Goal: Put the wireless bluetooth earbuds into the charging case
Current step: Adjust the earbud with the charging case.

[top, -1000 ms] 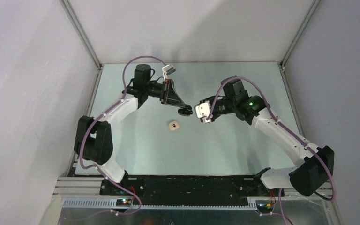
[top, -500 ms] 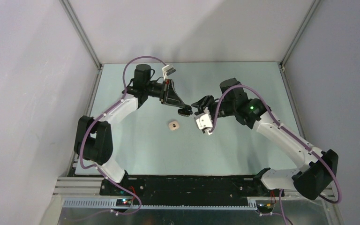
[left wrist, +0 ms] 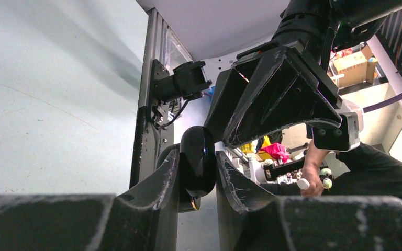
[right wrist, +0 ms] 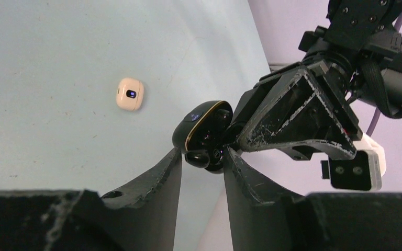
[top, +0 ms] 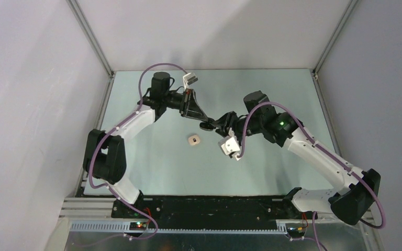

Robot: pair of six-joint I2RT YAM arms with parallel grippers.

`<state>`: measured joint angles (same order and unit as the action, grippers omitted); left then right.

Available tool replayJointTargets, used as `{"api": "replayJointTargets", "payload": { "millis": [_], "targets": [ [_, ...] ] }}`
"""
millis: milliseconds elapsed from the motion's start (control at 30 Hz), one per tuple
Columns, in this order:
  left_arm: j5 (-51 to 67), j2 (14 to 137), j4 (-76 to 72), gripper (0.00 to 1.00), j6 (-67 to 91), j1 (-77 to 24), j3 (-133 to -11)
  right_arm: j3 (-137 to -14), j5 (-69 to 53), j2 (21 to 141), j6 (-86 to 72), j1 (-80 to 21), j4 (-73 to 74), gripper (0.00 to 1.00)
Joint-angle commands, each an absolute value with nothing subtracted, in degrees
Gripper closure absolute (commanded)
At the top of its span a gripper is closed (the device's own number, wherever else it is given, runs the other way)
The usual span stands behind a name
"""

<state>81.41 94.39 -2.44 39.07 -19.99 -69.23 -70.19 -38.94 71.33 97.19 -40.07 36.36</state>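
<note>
Robot lab test cell, not a home or shop. Top view: pale teal table [top: 157, 162] boxed in by plain grey panels [top: 31, 104] at 9, 12 and 3 o'clock, with aluminium extrusion posts [top: 90, 39] at 11 and 1. Left arm [top: 136, 120] and right arm [top: 314, 151] are bolted to a black base plate [top: 204, 205] at 6, with a slotted cable duct [top: 204, 226] just below it and purple cables [top: 162, 64] looped along both arms. Left gripper [left wrist: 198, 157] has scuffed black fingers. Left wrist view looks out past the cell: person in dark clothes [left wrist: 377, 172] at 4 o'clock, cardboard box [left wrist: 352, 61] among clutter at 2.
</note>
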Motion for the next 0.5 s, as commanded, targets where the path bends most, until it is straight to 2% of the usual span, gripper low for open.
{"api": "replayJointTargets", "payload": {
  "millis": [0, 467],
  "targets": [
    [82.77, 93.14, -3.82, 1.00, 39.73, -20.72, -71.43, -70.93, -39.69, 70.83, 100.16, -40.87, 37.09, 0.62],
    [82.84, 93.08, -3.86, 1.00, 39.55, -21.10, -71.62, -74.41, -36.07, 72.93, 103.52, -40.93, 44.30, 0.65]
  ]
}}
